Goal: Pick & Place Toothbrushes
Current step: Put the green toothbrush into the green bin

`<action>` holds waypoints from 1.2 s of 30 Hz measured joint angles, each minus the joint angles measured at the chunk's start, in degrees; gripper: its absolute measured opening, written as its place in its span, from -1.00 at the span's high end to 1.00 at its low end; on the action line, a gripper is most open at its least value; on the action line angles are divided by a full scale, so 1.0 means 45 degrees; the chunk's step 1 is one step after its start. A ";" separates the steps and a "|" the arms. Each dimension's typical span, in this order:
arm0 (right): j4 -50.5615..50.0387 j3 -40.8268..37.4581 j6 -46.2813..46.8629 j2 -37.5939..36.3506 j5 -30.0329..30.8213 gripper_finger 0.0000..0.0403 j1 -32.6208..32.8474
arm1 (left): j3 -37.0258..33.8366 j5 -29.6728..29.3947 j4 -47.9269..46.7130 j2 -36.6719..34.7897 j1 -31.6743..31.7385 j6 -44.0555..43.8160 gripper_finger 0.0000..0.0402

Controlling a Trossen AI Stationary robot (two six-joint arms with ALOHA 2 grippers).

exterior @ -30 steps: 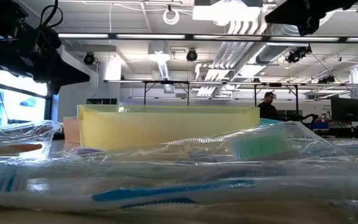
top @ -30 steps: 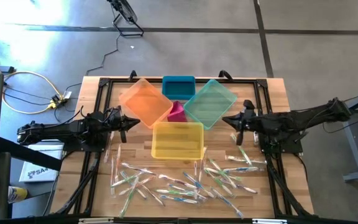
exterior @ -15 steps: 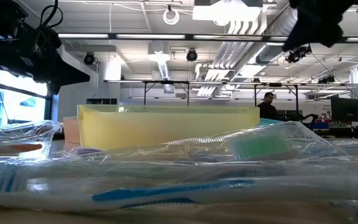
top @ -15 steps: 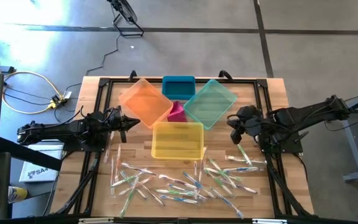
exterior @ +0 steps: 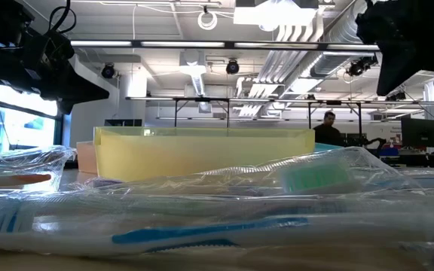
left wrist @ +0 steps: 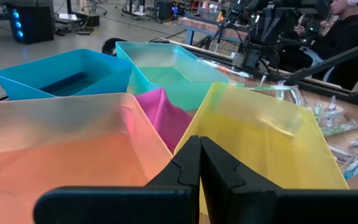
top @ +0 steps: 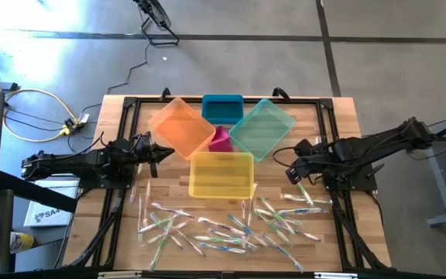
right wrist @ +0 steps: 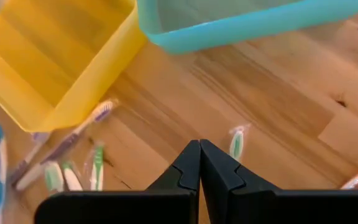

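Left gripper: fingers together, empty, beside the orange bin. Right gripper: fingers together, empty, probably tilting toward the toothbrushes scattered just ahead. Risk: closed fingers would push the slippery wrappers aside. The yellow bin borders the pile; 4 more bins lie beyond.

- The pink bin at the middle of the high view was mostly hidden, wedged among the orange bin, teal bin and yellow bin.
- In the low view, the yellow bin hid the bins behind it.
- The toothbrushes in the low view's foreground were blurred and ran off its bottom and sides.
- The person at the low view's right was too small to make out.
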 joint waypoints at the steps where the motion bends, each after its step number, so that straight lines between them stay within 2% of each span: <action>1: 0.0076 -0.0001 -0.0143 0.0142 0.0033 0.99 -0.0005 | 0.0000 -0.0004 -0.0002 0.0000 0.0001 -0.0002 1.00; 7: 0.1037 -0.0005 -0.2311 0.0767 0.0078 0.99 0.0000 | 0.0000 -0.0005 -0.0002 0.0000 0.0001 -0.0002 1.00; 15: 0.1178 -0.0005 -0.1269 0.1560 0.0361 0.96 -0.0373 | 0.0000 -0.0010 -0.0002 0.0000 0.0001 -0.0002 1.00; 18: 0.1151 -0.0005 -0.1265 0.1913 -0.0034 0.84 -0.0573 | 0.0000 -0.0015 -0.0002 0.0000 0.0000 -0.0002 1.00; 24: 0.0994 -0.0010 -0.1274 0.2480 -0.0066 0.43 -0.0597 | 0.0000 -0.0019 -0.0002 0.0000 0.0001 -0.0007 1.00; 29: 0.0548 -0.0010 -0.0738 0.2661 -0.1547 0.25 -0.0798 | 0.0000 -0.0019 -0.0002 -0.0003 -0.0001 -0.0047 1.00; 36: -0.0571 -0.0010 0.0141 0.2656 -0.2751 0.31 -0.0977 | 0.0000 -0.0015 -0.0002 0.0000 -0.0003 -0.0104 1.00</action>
